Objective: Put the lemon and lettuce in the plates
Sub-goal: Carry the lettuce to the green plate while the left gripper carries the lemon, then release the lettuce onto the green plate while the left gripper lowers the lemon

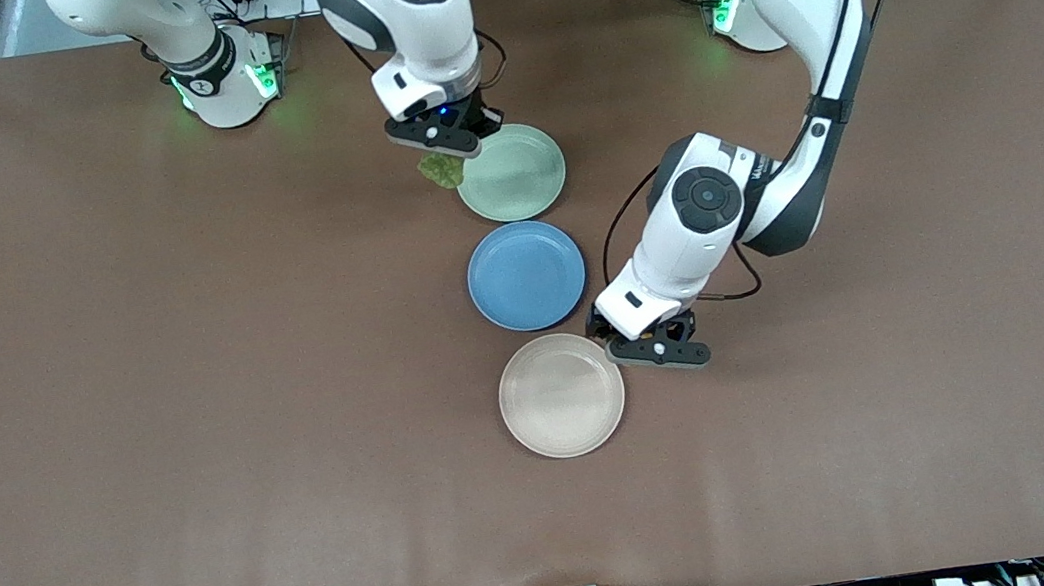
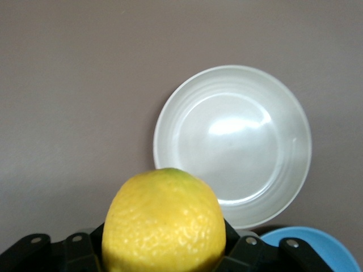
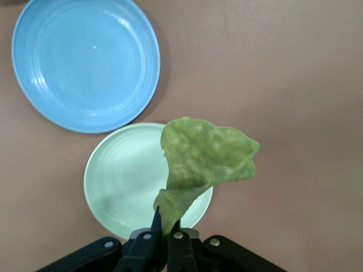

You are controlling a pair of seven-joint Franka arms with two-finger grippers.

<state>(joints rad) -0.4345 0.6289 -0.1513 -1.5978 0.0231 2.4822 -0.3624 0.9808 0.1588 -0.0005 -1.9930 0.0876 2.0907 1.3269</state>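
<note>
My right gripper (image 1: 440, 142) is shut on the stem of the light green lettuce (image 1: 443, 171), which hangs over the table at the rim of the mint green plate (image 1: 516, 173). In the right wrist view the lettuce (image 3: 207, 158) droops over that plate's edge (image 3: 116, 181). My left gripper (image 1: 659, 350) is well above the table beside the beige plate (image 1: 561, 396), toward the left arm's end. It is shut on the yellow lemon (image 2: 164, 224), which is hidden in the front view. The beige plate (image 2: 232, 144) holds nothing.
A blue plate (image 1: 526, 275) lies between the mint and beige plates, with nothing on it. It also shows in the right wrist view (image 3: 85, 62) and the left wrist view (image 2: 317, 249). The brown table (image 1: 190, 377) stretches wide around the plates.
</note>
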